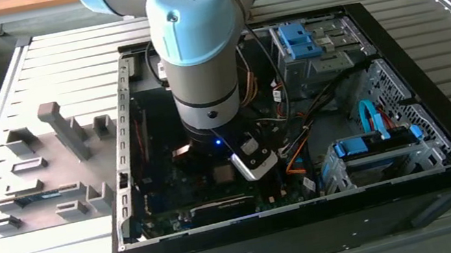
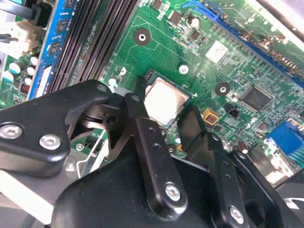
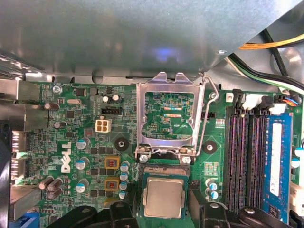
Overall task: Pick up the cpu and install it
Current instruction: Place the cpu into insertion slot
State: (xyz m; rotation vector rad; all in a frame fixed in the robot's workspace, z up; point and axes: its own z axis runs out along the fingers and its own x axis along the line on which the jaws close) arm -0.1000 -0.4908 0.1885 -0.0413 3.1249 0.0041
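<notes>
**End effector straddling the cpu at the socket**

Setup: the slatted tabletop (image 1: 53, 45) is carrying an open computer case (image 1: 320, 238). The arm (image 1: 198, 48) is reaching down into the case, putting the end effector (image 1: 250, 160) low over the motherboard (image 3: 85, 142). All places below are taken from the socket (image 3: 161, 172).

Load plate (image 3: 141, 118): swung open, lying on the side of the socket away from the end effector, so the socket is uncovered.

Key relation: the cpu (image 3: 164, 197) is lying flat within the socket's outline, metal top up. It is sitting right between the tips of the end effector (image 3: 166, 206). Being square, it has no long axis to speak of. Its edges are running parallel to the socket's frame. I cannot tell whether it is fully seated or resting just above the contacts.

End effector: the two black fingers (image 2: 142, 133) are flanking opposite edges of the cpu (image 2: 164, 99).
- In the first wrist view a thin strip of board is showing between each finger and the chip, so I am judging the end effector moderately open, wider than the chip, and not clamping it.
- In the second wrist view the tips are looking very close to the chip's edges, so light contact cannot be ruled out.

It is carrying nothing else.
</notes>
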